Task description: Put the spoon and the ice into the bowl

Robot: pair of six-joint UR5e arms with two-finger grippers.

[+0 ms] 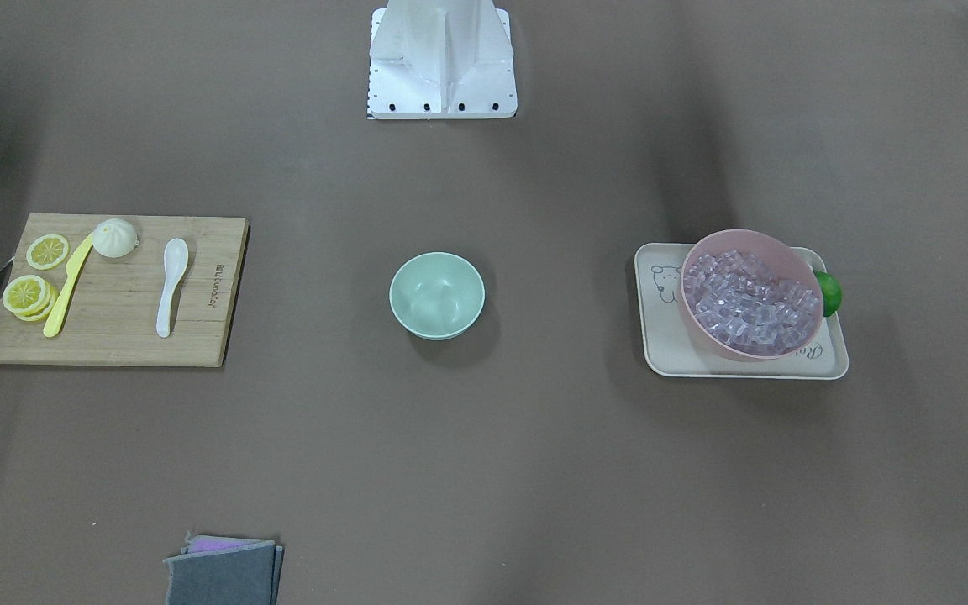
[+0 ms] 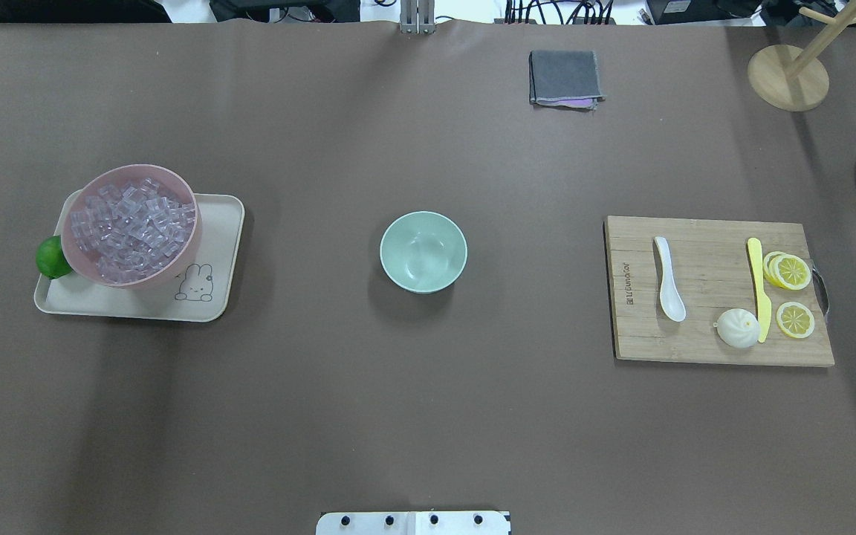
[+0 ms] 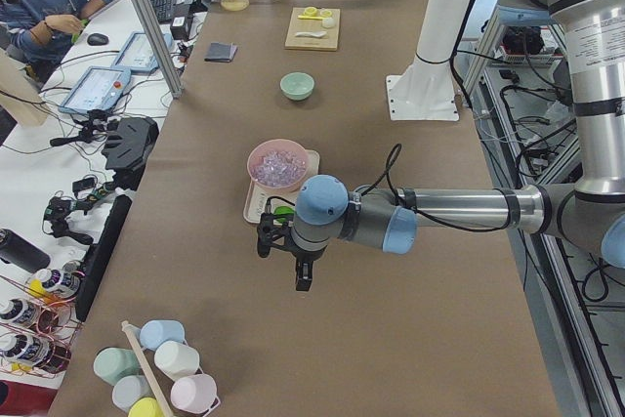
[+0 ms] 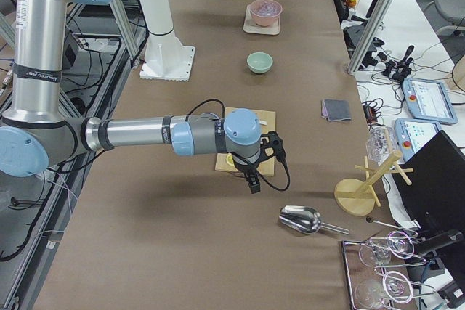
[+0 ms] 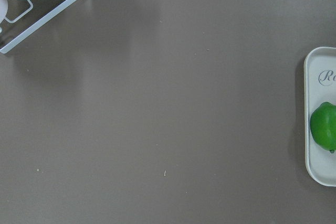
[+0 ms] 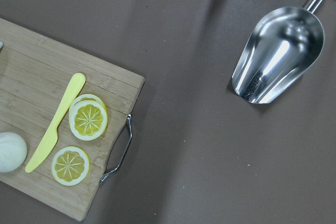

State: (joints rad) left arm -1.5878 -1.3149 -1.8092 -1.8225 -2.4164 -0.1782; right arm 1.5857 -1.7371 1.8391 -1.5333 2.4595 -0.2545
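We see the left gripper (image 3: 303, 275) only from the side, above bare table near the tray's (image 2: 220, 223) lime (image 2: 50, 256) end; we cannot tell its jaw opening. The right gripper (image 4: 252, 179) hangs by the cutting board's (image 2: 703, 342) handle end, with the metal scoop (image 6: 278, 56) near; its jaw opening cannot be told either. The white spoon (image 2: 669, 279) lies flat on the board, apart from the yellow knife (image 2: 759, 286), bun (image 2: 738, 328) and lemon slices (image 2: 790, 271). The ice (image 2: 131, 223) fills the pink bowl (image 2: 179, 195) on the tray. The mint-green bowl (image 2: 423, 251) sits mid-table between tray and board. A grey cloth (image 2: 564, 76) lies at the far edge.
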